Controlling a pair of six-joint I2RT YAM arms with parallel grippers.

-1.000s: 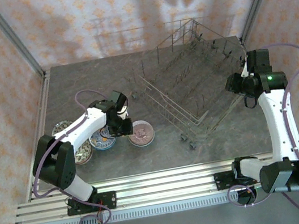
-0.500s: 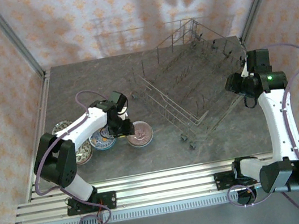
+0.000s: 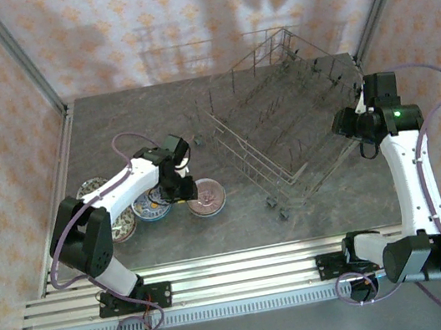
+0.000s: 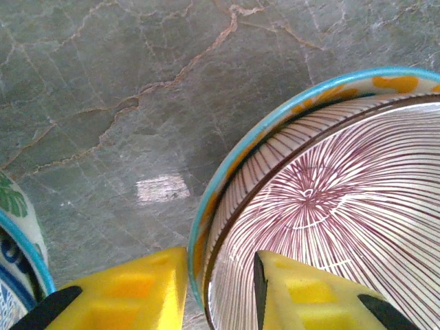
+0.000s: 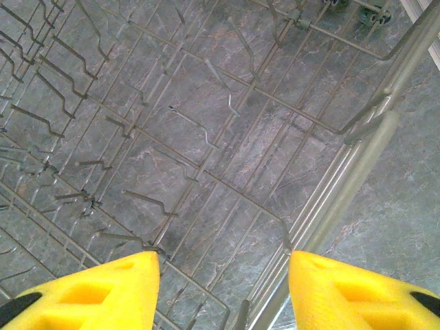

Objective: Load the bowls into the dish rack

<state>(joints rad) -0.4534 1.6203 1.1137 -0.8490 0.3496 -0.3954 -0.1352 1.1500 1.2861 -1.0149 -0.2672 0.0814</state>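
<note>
Left gripper point(image 4: 216, 265) nearly still — jaws spread astride rim of striped bowl point(image 4: 330, 192) | right gripper point(image 5: 223, 265) — jaws spread above dish rack point(image 5: 347, 185)

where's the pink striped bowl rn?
Top external view: the pink striped bowl sits on the table left of centre, between the blue-white bowl and the dish rack. The left end effector straddles its rim.

Left pincer point(image 4: 220, 265) pointing straight down, right pincer point(image 5: 223, 265) angled down, fingers point(image 5: 103, 289) wide apart
</note>
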